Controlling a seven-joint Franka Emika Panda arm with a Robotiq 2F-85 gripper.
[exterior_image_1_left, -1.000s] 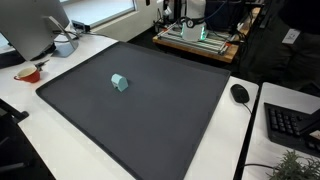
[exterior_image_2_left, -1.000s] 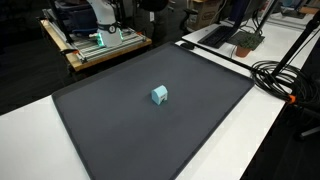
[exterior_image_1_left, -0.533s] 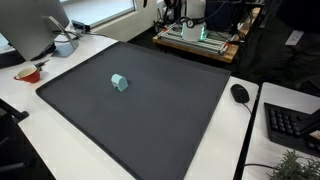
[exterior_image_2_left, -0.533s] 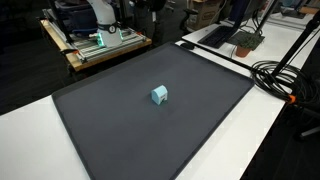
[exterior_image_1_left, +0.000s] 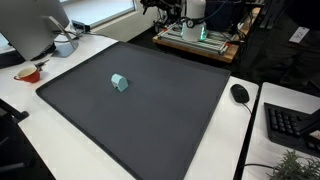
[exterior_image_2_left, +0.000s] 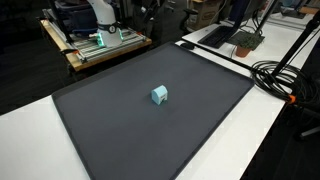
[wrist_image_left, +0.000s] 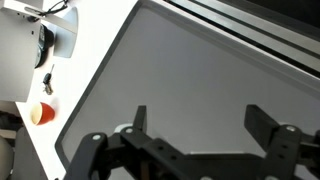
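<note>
An office lab; white desks (exterior_image_1_left: 258, 140) bear monitor (exterior_image_1_left: 35, 25), keyboard (exterior_image_1_left: 290, 125) and mouse (exterior_image_1_left: 240, 93); cables (exterior_image_2_left: 275, 75) trail.

Black gripper (wrist_image_left: 195, 113): matte finish, two flat-tipped fingers (wrist_image_left: 139, 120) on angular linkage bars, round pivot pins at joints, paler rings around pins. White arm (exterior_image_2_left: 100, 13): smooth rounded housings. Arm (exterior_image_1_left: 193, 9) shows same white in both exterior views.

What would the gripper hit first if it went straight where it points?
Probably the dark mat: in the wrist view only its bare surface shows between the fingers of the open gripper. How far off it lies is unclear.
</note>
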